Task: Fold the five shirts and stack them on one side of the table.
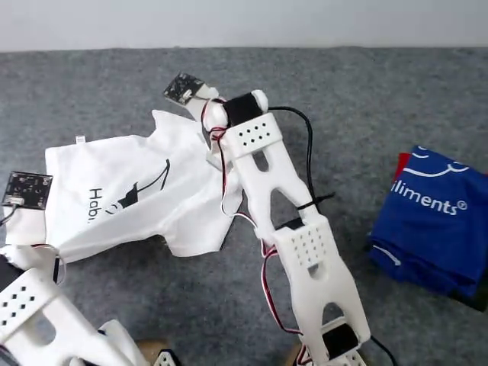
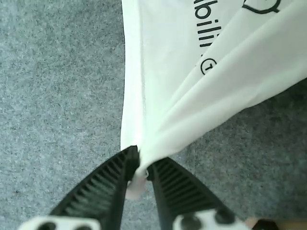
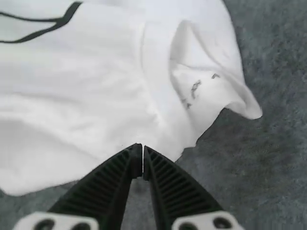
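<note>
Blue stack (image 1: pixel 431 221) sits apart from white shirt (image 1: pixel 130 191).

black lettering (image 1: pixel 95 204) on white shirt (image 1: pixel 179 217), white lettering (image 1: pixel 427 200) on blue shirt (image 1: pixel 435 244)

white shirt (image 1: pixel 130 191): spread open on the left side, black print up, wrinkled, not folded yet, one corner pinched and bunched | blue shirt (image 1: pixel 438 221): folded, white print on top, laid at the far right, well apart from the white one | red shirt (image 1: pixel 401 162): a small bit seen under the blue one
</note>
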Controlling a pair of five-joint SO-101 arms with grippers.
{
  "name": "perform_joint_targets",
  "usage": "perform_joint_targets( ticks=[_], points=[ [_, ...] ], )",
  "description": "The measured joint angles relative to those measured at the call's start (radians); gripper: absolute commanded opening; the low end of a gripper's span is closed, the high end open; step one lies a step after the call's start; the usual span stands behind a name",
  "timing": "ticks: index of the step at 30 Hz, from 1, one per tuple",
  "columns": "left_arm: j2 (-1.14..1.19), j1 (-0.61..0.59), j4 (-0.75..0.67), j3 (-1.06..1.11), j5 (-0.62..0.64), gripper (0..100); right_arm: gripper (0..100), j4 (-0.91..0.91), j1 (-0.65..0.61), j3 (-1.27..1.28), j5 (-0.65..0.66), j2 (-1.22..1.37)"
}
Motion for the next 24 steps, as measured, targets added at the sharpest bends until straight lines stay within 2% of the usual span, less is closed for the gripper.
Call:
perform_joint_targets(
  ticks=[4, 7, 16, 24],
  points=[
    [0.000, 0.000, 0.000, 0.000, 0.000, 1, 0.9, -0.003, -0.028, 0.305, 0.000, -0.117],
    [0.000, 0.000, 0.000, 0.000, 0.000, 1, 0.9, -0.054, -0.060, 0.428, 0.000, -0.117],
    [0.000, 0.000, 0.000, 0.000, 0.000, 1, 0.9, -0.390, -0.112, 0.373, -0.003, 0.000],
    [0.000, 0.000, 0.000, 0.000, 0.000, 1, 0.9, -0.431, -0.181, 0.232, -0.002, 0.012]
  ],
)
